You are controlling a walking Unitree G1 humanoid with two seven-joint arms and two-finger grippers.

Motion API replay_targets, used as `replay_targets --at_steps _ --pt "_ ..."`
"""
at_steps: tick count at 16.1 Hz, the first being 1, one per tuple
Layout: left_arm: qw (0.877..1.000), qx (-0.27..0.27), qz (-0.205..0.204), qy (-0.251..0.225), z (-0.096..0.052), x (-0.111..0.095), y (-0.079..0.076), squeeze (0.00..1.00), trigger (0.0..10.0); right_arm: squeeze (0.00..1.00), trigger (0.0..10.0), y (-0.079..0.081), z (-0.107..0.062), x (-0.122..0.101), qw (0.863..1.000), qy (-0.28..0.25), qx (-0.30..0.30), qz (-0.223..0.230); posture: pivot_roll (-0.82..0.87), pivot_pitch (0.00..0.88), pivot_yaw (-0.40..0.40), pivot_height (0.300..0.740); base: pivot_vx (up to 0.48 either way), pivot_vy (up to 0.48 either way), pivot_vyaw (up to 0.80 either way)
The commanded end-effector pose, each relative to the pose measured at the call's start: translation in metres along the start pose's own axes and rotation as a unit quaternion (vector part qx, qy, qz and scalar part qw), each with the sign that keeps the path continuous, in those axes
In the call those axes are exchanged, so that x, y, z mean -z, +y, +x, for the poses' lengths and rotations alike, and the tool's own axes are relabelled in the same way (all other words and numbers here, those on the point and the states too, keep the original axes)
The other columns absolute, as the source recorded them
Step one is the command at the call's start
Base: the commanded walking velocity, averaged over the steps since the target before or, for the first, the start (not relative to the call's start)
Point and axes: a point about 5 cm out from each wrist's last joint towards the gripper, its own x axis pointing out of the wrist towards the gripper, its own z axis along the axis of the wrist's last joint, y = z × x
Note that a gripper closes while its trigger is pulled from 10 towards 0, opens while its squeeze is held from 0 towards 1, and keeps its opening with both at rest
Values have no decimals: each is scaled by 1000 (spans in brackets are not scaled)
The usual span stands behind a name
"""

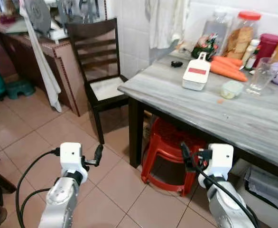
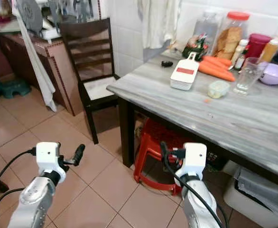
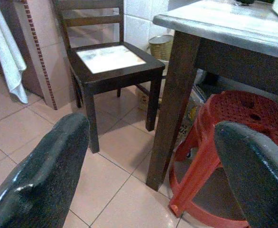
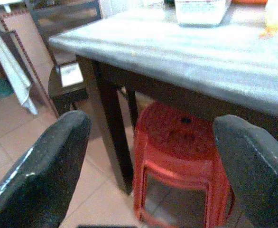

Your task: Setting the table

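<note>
A grey marbled table stands ahead on my right. On it lie a white slicer with a red label, carrots, a clear glass, a small lidded tub and a purple bowl. My left gripper is at about table-top height over the tiled floor, open and empty, pointing toward the table leg. The right gripper is also open and empty, about level with the table's front edge and facing the red stool.
A dark wooden chair stands at the table's left end against the tiled wall. Jars and bottles line the wall at the back of the table. A counter with a hanging white cloth is at far left. Boxes sit under the table's right side.
</note>
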Motion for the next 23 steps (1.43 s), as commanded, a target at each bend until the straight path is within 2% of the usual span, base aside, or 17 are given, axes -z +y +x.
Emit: replay_targets --at_steps 1,4,6,9,11,13,18,23 --pt "1000 0 11 -5 2 -4 -1 0 10000 0 10000 -2 0 -6 1000 -10 2 -7 4 0 -7 740 0 0 0" --pt "999 -7 18 -25 5 -11 -2 0 10000 0 10000 -5 0 -11 999 -30 10 -5 2 0 -7 740 0 0 0" --pt "997 -4 25 -80 6 -32 -6 0 10000 0 10000 -9 -1 -25 997 -69 18 -31 3 0 -8 740 0 0 0" --pt "991 -12 39 -125 1 -52 -3 0 10000 0 10000 -11 -8 -39 994 -97 23 -49 5 0 -6 740 0 0 0" --pt "991 -14 49 -126 -6 -53 -2 0 10000 0 10000 -8 -15 -42 993 -106 20 -57 8 0 1 740 0 0 0" --pt "992 -15 59 -107 -9 -42 1 0 10000 0 10000 -8 -17 -33 994 -92 24 -57 7 0 4 740 0 0 0" --pt "994 -21 68 -81 -10 -32 2 0 10000 0 10000 -9 -17 -28 995 -79 28 -50 3 0 7 740 0 0 -755" --pt "994 -24 69 -77 -11 -30 2 0 10000 0 10000 -10 -16 -25 996 -70 31 -46 2 0 1 740 -49 0 0"
